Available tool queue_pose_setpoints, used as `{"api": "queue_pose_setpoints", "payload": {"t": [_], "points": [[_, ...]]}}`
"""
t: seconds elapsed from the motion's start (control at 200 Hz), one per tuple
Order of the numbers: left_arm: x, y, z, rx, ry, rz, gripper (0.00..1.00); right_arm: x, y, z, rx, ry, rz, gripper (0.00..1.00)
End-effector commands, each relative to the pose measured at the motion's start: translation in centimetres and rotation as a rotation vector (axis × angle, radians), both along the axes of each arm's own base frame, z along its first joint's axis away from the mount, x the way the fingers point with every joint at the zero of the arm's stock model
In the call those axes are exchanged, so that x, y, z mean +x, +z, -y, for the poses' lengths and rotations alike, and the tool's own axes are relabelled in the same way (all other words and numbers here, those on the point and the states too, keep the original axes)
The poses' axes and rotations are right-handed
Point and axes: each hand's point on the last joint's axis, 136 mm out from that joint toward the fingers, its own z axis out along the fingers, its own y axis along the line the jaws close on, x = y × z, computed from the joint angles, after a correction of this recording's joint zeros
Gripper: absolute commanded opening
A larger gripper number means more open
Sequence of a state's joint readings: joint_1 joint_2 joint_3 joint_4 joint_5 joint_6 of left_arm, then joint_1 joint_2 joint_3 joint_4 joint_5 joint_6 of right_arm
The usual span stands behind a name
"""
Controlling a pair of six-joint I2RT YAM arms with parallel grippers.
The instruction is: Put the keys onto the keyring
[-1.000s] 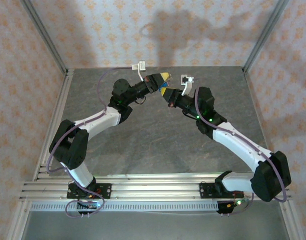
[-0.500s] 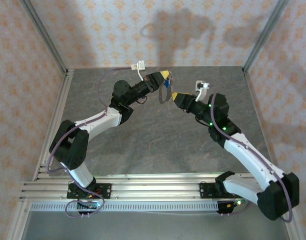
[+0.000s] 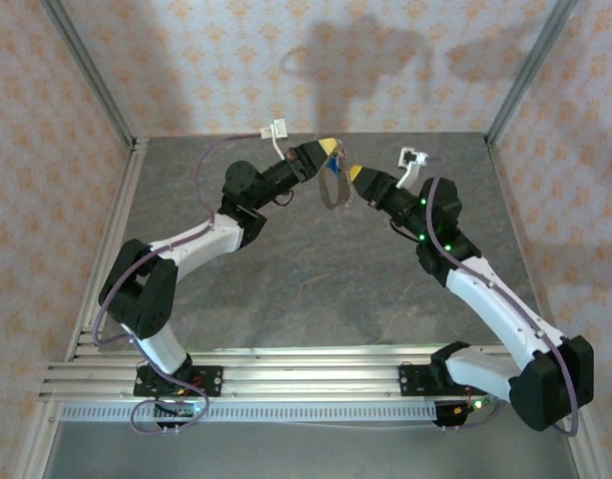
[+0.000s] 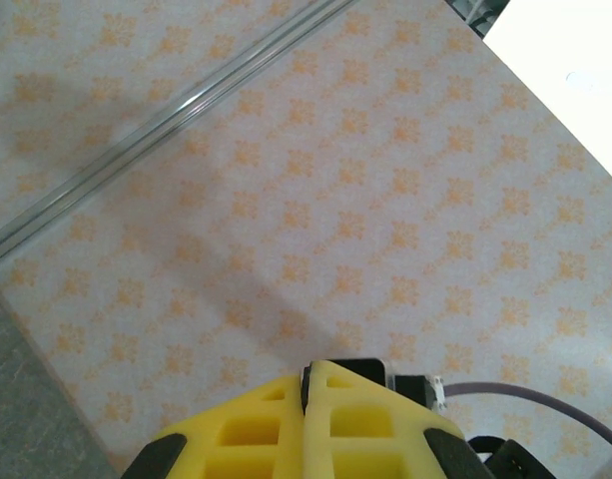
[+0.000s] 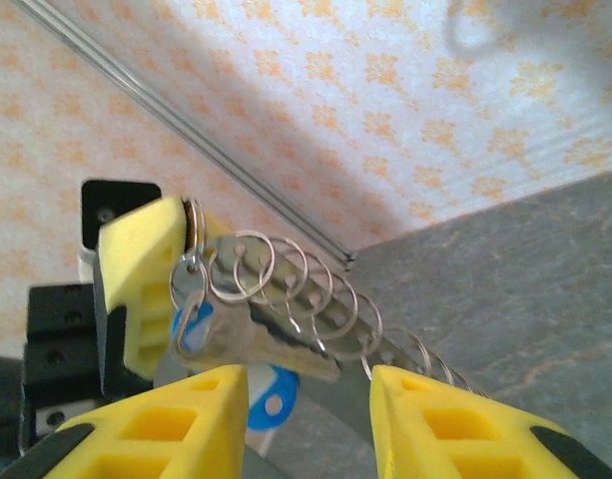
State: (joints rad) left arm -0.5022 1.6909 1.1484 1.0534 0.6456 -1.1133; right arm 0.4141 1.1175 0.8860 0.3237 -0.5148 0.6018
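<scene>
**Keyring (image 3: 332, 187) hangs from left gripper (image 3: 327, 150); right gripper (image 3: 355, 176) part open beside it**

Seen from its own wrist, the left gripper is pinched tight, its yellow fingers (image 4: 256, 429) pressed flat together with no gap.

From the right wrist, the top end of the keyring is nipped at that tip. The rest of it, a string of thin wire loops, trails down and to the right toward the table (image 5: 545, 259).

The key (image 5: 263, 395), with a blue head and a pale blade, sits among the loops just below the left tip. Whether it is threaded on a loop cannot be told.

The right gripper's fingers stand apart, roughly part way open, with nothing clamped between them. In its own view the key and the nearest loops lie in the gap just past its tips. Whether either finger touches them cannot be told.

From above, both arms reach toward the far end of the table, close to the patterned back wall (image 3: 236, 70). Their yellow tips are near each other but apart. The keyring dangles between them, nearer the left tip, with the right tip just beside its lower part.
</scene>
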Motion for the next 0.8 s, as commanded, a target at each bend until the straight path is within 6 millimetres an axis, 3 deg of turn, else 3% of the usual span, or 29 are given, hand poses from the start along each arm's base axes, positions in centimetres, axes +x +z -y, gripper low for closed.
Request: {"api": "queue_pose_setpoints", "payload": {"t": [0.0,0.145,0.31,0.796], "points": [[-1.1,3.1,-0.6,-0.082,-0.005,0.08,0.0,0.0,5.0,-0.4,0.117,0.037,0.11,0.36],[-1.2,3.5,-0.8,-0.111,-0.014,0.077,0.0,0.2,6.3,-0.9,0.17,0.066,0.13,0.33],[-1.2,3.7,-0.9,-0.131,-0.015,0.073,0.0,1.1,6.1,-1.6,0.212,0.091,0.114,0.3],[-0.9,3.5,-0.9,-0.141,-0.014,0.065,0.0,0.5,6.9,-2.6,0.245,0.139,0.138,0.29]]}}
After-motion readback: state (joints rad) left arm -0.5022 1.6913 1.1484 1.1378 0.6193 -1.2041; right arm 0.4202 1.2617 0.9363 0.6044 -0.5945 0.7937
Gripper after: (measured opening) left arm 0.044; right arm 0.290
